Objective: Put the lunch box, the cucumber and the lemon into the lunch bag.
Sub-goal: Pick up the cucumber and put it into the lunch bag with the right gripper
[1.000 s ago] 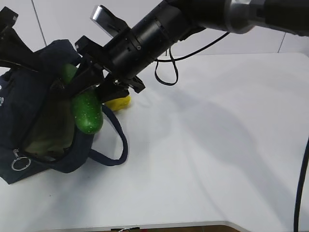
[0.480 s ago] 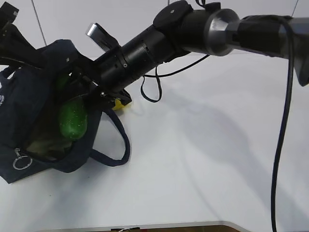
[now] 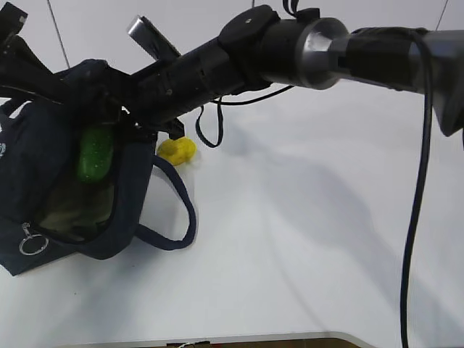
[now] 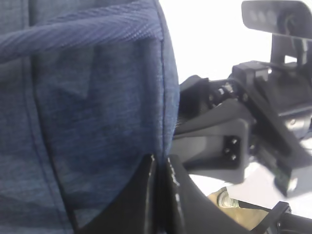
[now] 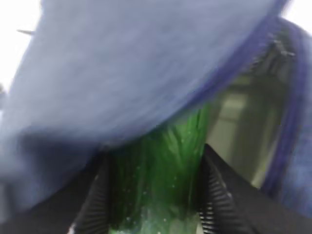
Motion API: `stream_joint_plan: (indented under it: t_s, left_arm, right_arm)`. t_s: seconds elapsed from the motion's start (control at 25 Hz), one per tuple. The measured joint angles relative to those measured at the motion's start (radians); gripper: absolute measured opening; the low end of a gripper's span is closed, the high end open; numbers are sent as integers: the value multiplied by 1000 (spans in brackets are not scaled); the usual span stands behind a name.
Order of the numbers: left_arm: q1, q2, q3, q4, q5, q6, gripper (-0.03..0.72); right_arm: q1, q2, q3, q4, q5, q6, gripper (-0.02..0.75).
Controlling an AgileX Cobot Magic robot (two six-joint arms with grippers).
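Right claw grips the cucumber (exterior view hides this); left claw pinches the lunch bag.

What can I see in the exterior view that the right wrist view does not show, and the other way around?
Only the exterior view shows the lemon lying on the white table beside the bag, the bag's loop handle, its zipper ring, and the right arm reaching across to the bag. Only the right wrist view shows, close up, the right claw closed on the cucumber from both sides. Both show the green cucumber at the opening of the navy lunch bag.
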Motion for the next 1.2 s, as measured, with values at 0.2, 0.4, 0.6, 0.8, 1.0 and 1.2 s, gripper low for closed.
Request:
stream_joint_plan:
  t_s: [0.2, 0.4, 0.6, 0.8, 1.0, 1.2]
  left_arm:
    - [0, 0, 0, -4, 2, 0, -12]
    - [0, 0, 0, -6, 2, 0, -12]
    - [0, 0, 0, -6, 8, 0, -12]
    - [0, 0, 0, -6, 8, 2, -12]
    - [0, 0, 0, -6, 12, 2, -12]
    - [0, 0, 0, -6, 12, 2, -12]
  right_arm:
    - [32, 4, 2, 8, -84, -20, 370]
    - [32, 51, 2, 92, -104, -33, 370]
    - [32, 81, 2, 175, -92, -78, 377]
    - [34, 83, 2, 192, -86, -95, 452]
    - [34, 83, 2, 193, -66, -100, 477]
    - [34, 83, 2, 178, -36, -100, 481]
